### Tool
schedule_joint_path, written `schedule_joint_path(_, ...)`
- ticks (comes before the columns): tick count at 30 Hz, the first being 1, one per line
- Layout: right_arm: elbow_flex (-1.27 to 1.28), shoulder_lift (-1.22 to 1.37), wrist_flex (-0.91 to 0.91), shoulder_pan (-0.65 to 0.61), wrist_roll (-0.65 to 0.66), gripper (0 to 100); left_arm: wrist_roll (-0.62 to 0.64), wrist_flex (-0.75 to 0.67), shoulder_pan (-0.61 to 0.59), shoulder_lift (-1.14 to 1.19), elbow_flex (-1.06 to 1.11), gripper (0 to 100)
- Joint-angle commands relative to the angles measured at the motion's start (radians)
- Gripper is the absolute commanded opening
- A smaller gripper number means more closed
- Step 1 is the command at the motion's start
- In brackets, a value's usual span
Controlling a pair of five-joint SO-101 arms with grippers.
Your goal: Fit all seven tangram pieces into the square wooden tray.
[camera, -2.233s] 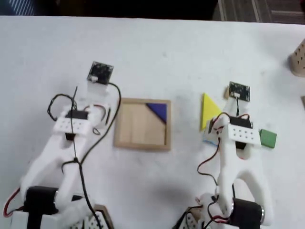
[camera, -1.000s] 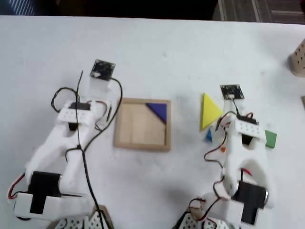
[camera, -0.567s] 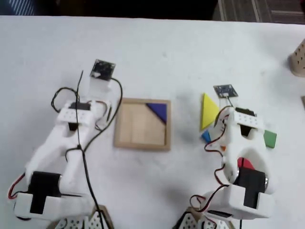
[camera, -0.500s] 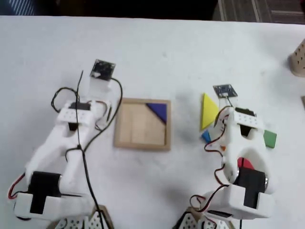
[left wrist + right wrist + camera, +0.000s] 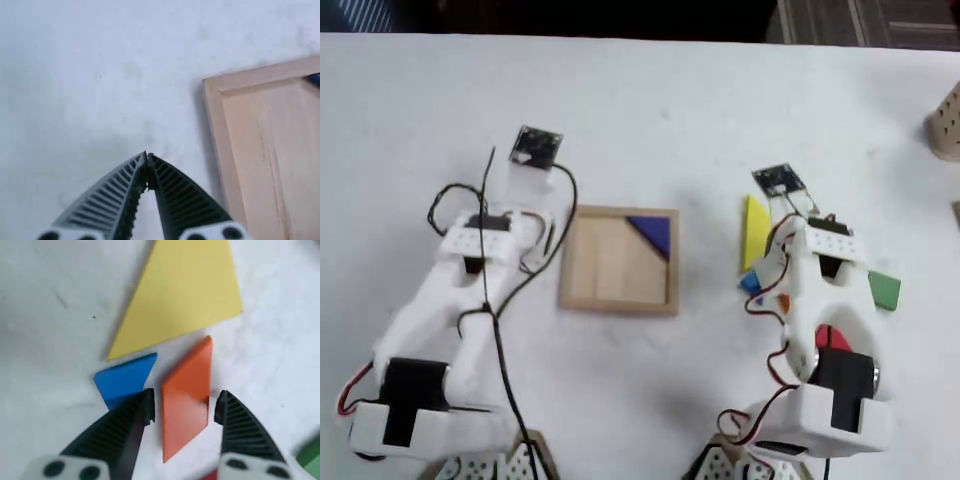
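**Q:** Left side, quick?

**A:** My left gripper (image 5: 147, 157) is closed, tips pressed together, nothing between them. It hangs over the white table (image 5: 90, 65), just beside the outer rim of the wooden tray (image 5: 260, 145) near one corner. I can't tell whether the tips touch the table.

**Q:** Tray status?

**A:** The tray sits mid-table between my two arms (image 5: 605, 265). One piece is inside, a dark blue triangle (image 5: 653, 235), tucked into the far corner on my right arm's side. The other part of the floor is bare wood.

**Q:** Right side?

**A:** My right gripper (image 5: 184, 399) is spread, with one finger on each side of the orange parallelogram (image 5: 189, 382). It isn't clamped, a sliver of table shows at both fingers. The piece lies flat.

**Q:** Neighbours?

**A:** A small blue triangle (image 5: 125, 379) lies just beside the orange one, with one fingertip at its edge. The big yellow triangle (image 5: 185, 292) is just beyond both, near but apart. From above, the yellow one (image 5: 755, 230) lies to the right of the tray, well apart from it. A green piece (image 5: 884, 290) lies on the outer side of my right arm. A red piece (image 5: 832, 338) peeks out under that arm.
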Motion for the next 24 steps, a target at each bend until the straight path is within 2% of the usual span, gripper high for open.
schedule_joint_path(1,-0.048,-0.010,-0.019,-0.038,0.020,19.8,-0.003,0.005,-0.008,-0.005,-0.058,3)
schedule_joint_path(21,-0.057,0.036,0.021,-0.013,0.035,19.5,-0.003,0.005,-0.008,-0.005,-0.058,3)
schedule_joint_path(24,-0.057,0.036,0.019,-0.013,0.034,13.7,-0.003,0.005,-0.010,-0.005,-0.058,3)
